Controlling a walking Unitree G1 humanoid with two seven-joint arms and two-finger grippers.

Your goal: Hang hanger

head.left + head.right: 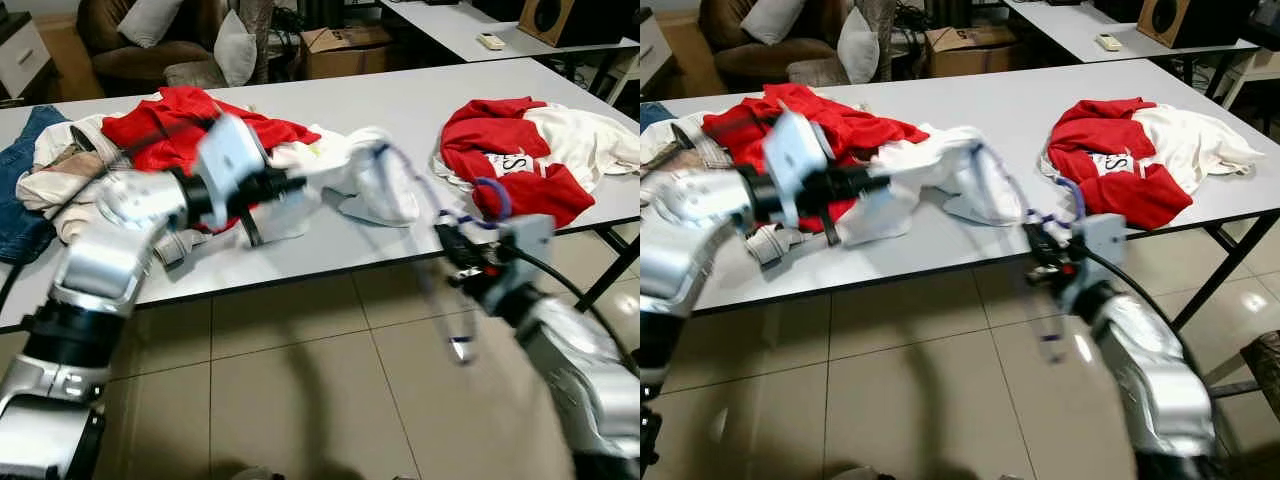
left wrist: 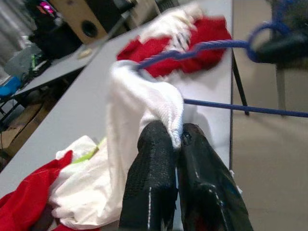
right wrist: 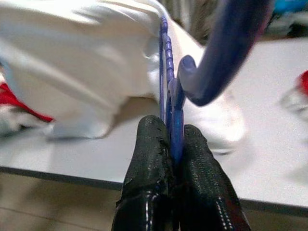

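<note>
Head views. White table [image 1: 420, 100] carrying two heaps of clothing: a red-and-white heap [image 1: 535, 160] toward the robot's right, and a larger mixed pile [image 1: 150, 140] of red, white and denim to the left. Left gripper [image 1: 300, 184] reaches over the near table edge, its fingers pressed together on a fold of the white garment [image 1: 375, 185], which is lifted off the pile. Right gripper [image 1: 1040, 240] sits just off the table edge, clamped on the blue hanger [image 1: 1072, 205]; one hanger arm runs up into the white garment, the other end hangs toward the tiled floor [image 1: 300, 380]. Both arms are blurred.

Left wrist view. Fingertips [image 2: 159, 144] pinch a bunched ridge of the white knit. The hanger's wire [image 2: 211, 45] emerges from the cloth and crosses toward the right gripper.

Right wrist view. Fingertips [image 3: 156, 139] are shut on the ribbed blue neck just below the hook [image 3: 221, 53]; the garment drapes beside it, over the table.

Handling, as judged. Hanger: thin, light, stiff, likely smooth; best held at the neck, as here, to keep it from twisting. Garment: soft, limp, light; likely to slide off unless taken by its collar or shoulder.
</note>
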